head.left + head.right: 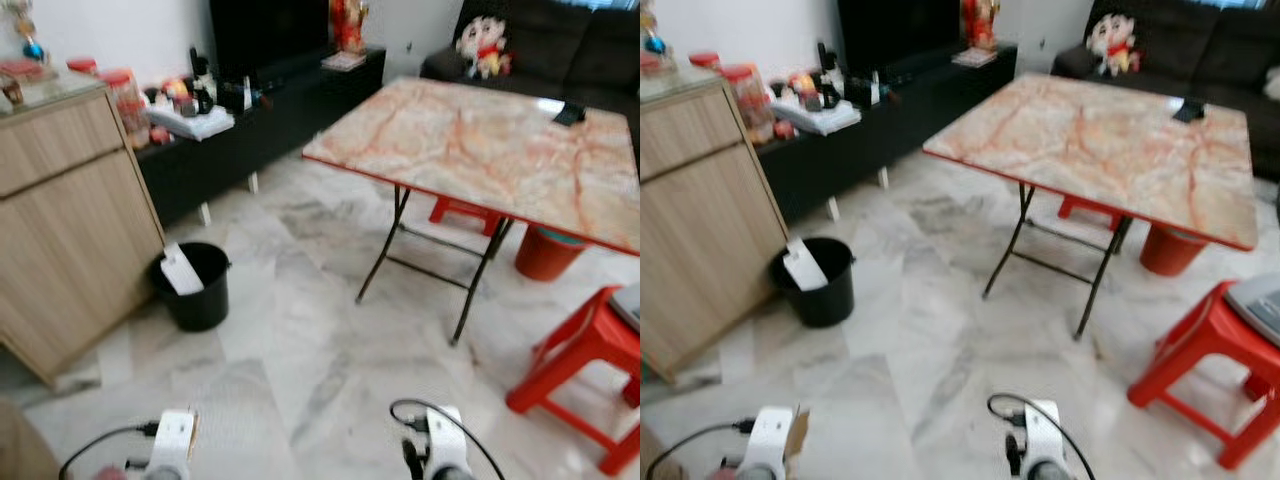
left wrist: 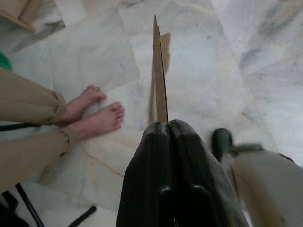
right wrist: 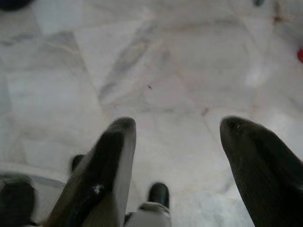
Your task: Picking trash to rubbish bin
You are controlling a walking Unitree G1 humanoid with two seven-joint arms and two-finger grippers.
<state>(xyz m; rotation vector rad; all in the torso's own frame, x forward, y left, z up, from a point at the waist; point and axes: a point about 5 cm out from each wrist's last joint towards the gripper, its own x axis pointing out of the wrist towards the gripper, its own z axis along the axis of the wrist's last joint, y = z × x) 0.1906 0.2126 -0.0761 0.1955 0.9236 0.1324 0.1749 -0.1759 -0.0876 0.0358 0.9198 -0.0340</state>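
Left wrist view: cardboard piece (image 2: 159, 71) pinched in left hand (image 2: 168, 130).

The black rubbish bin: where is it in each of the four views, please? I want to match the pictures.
Left eye view: the black rubbish bin stands on the floor at centre left, beside the wooden cabinet, with white trash in it.
Right eye view: the same, slightly further left.
Left wrist view: not in it.
Right wrist view: not in it.
Shared landmark: the marble floor.
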